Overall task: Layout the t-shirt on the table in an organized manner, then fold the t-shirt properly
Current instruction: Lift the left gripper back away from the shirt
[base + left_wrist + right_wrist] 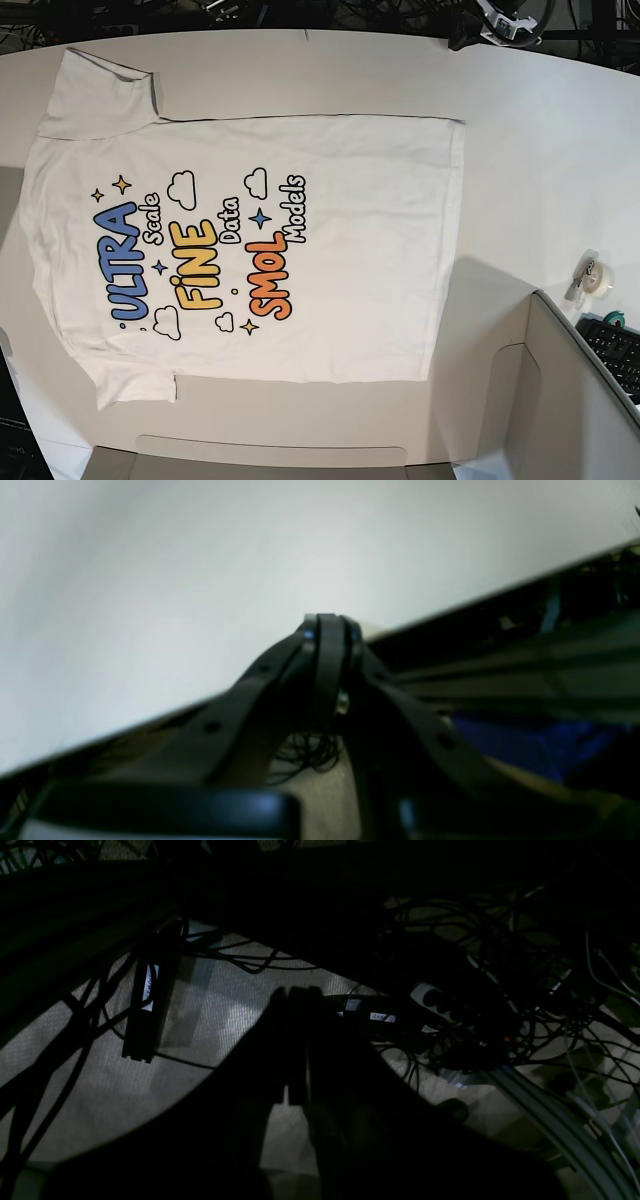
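Seeing shirt flat, print up, on table.
We read both claws together, empty; collar at 9 o'clock.

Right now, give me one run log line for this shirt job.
t-shirt: spread flat, print up | table: under shirt | left end effector: shut, off shirt | right end effector: shut, empty

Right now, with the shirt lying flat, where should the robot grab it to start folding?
Probably at the two corners of the bottom hem, coming in from the bare table on that side. The t-shirt lies flat, print up, and its hem is a straight free edge with open space beside it. The sleeve would also work.
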Robot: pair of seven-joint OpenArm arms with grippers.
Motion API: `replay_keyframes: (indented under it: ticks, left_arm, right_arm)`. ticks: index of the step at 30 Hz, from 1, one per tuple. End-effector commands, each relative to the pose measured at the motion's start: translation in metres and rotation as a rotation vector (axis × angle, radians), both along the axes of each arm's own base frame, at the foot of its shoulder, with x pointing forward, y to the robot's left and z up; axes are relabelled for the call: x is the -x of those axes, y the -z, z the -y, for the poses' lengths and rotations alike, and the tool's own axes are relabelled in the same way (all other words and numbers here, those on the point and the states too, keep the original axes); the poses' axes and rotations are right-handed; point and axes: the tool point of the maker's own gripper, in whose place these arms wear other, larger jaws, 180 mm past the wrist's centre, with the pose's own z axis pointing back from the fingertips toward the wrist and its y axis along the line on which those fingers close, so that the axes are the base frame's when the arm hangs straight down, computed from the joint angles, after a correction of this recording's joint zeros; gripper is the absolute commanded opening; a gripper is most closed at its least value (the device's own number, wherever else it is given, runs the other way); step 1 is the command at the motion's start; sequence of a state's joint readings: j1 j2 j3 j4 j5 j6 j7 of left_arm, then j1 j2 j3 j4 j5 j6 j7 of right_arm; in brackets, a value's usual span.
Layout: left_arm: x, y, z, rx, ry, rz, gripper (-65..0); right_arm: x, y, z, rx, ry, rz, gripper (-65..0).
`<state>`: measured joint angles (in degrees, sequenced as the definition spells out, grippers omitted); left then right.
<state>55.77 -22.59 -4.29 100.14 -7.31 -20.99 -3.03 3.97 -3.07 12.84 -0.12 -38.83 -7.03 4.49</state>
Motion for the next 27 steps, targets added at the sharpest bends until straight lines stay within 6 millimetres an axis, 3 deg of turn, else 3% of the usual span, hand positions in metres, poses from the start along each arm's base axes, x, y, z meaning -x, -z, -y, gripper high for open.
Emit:
replay_keyframes:
  ticks: [1, 6, 20, 27]
  left_arm:
    - [-0.002, -0.007, 0.000, 0.010, 0.001, 0.027, -65.0]
    - [-0.010, -0.016, -0.002, 0.023, -0.007, 0.085, -65.0]
    - [-0.013, -0.017, -0.001, 0.026, -0.008, 0.095, -65.0]
    - [-0.019, -0.024, 0.011, 0.061, -0.062, 0.131, -65.0]
  right_arm:
    - [-0.004, -0.001, -0.002, -0.003, 0.000, 0.011, -65.0]
    - [-0.005, -0.001, -0.004, -0.006, 0.000, 0.014, -65.0]
    - [-0.004, -0.001, -0.004, -0.006, 0.000, 0.011, -65.0]
    - [-0.005, -0.001, -0.001, -0.002, 0.000, 0.014, -65.0]
